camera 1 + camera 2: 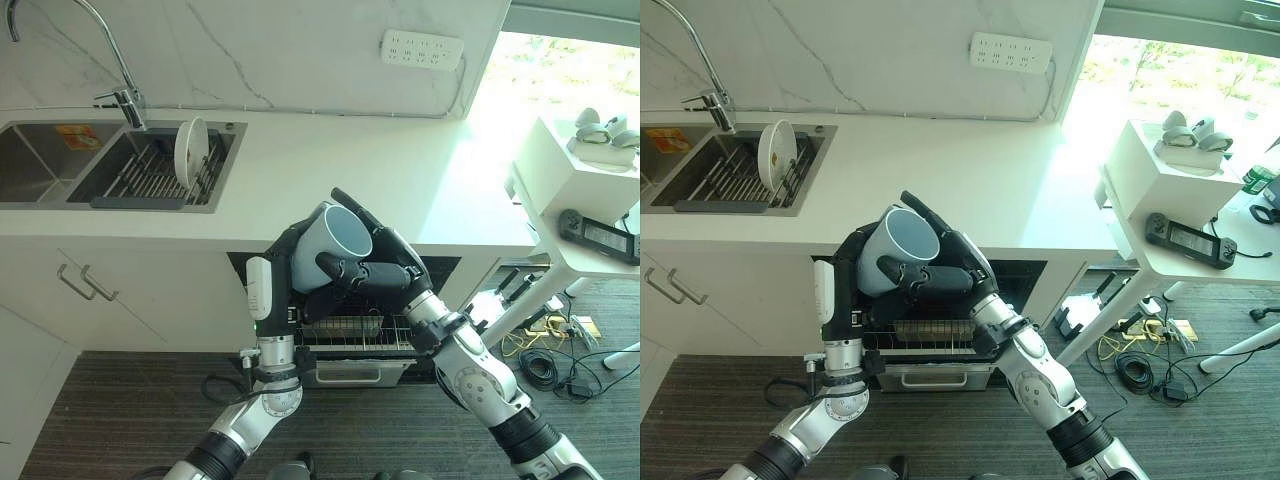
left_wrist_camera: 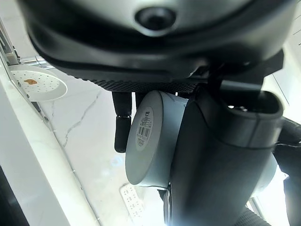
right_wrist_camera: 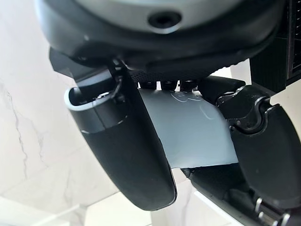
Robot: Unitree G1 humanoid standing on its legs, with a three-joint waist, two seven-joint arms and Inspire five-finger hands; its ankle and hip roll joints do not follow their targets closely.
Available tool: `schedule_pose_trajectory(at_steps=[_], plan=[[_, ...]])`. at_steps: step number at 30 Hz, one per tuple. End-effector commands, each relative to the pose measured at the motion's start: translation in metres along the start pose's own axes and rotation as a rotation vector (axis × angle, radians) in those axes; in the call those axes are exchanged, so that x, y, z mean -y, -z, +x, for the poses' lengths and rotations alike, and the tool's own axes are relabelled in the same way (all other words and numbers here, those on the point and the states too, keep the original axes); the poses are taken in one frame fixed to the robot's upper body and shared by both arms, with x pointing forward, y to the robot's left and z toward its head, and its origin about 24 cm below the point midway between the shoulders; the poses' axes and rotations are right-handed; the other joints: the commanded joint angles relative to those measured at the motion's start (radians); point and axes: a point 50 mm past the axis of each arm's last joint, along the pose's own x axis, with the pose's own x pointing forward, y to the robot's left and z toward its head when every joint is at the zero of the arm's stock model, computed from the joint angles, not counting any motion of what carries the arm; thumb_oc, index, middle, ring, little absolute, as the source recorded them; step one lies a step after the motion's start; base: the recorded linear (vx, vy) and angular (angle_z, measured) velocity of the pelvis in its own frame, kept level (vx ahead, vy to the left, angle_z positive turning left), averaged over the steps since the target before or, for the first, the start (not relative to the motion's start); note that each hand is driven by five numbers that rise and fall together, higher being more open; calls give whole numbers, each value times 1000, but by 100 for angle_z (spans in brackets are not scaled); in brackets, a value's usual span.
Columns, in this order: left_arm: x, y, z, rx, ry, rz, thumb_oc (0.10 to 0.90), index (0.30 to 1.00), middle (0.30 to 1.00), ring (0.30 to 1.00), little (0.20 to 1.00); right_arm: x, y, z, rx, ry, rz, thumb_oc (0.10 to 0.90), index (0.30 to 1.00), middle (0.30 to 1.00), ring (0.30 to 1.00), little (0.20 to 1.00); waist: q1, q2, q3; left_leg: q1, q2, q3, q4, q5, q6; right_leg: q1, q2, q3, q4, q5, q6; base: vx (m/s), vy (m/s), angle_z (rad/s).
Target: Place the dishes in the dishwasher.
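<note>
The pale blue-grey cup [image 1: 330, 246] is held tilted above the open dishwasher [image 1: 345, 335], in front of the worktop [image 1: 400, 170] edge. The left hand [image 1: 275, 285] has fingers curled round it, the right hand is open against it. A barcode label on the cup base is not legible. A white plate [image 1: 190, 147] stands in the sink rack [image 1: 150, 175].

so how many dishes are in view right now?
2. A pale blue cup held above the open dishwasher, left hand curled round it, right hand against its side. A white plate upright in the sink rack. More may be hidden inside the dishwasher.
</note>
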Motion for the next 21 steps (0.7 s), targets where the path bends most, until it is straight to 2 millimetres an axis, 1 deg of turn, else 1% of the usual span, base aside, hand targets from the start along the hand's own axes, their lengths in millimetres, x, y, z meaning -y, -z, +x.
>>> schedule_pose_trajectory(at_steps=[1, 7, 15, 18, 21], plan=[[13, -53, 35, 309, -2, -226, 400, 300, 300, 300, 300, -38, -30, 29, 148, -236, -80, 400, 300, 300, 300, 300, 16, -22, -23, 77, 50, -39, 37, -191, -18, 45, -45, 82, -64, 11, 126, 0, 0, 0], [14, -53, 32, 313, 15, -235, 400, 300, 300, 300, 300, -38, -34, 29, 167, -234, -98, 400, 300, 300, 300, 300, 18, -24, -21, 76, 50, -40, 37, -191, -17, 44, -44, 81, -64, 12, 126, 0, 0, 0], [15, -54, 32, 310, 25, -240, 400, 300, 300, 300, 300, -44, -46, 28, 236, -261, -132, 400, 300, 300, 300, 300, 17, -23, -18, 79, 53, -40, 37, -193, -18, 45, -43, 83, -64, 10, 125, 0, 0, 0], [16, -54, 32, 307, 29, -247, 400, 300, 300, 300, 300, -49, -54, 29, 279, -271, -151, 400, 300, 300, 300, 300, 17, -21, -17, 80, 50, -40, 37, -193, -16, 47, -42, 84, -64, 9, 123, 0, 0, 0], [16, -56, 32, 294, 31, -286, 400, 300, 300, 300, 300, -50, -64, 29, 344, -235, -186, 400, 300, 300, 300, 300, 17, -18, -18, 80, 49, -40, 37, -194, -16, 47, -43, 84, -64, 7, 122, 0, 0, 0]])
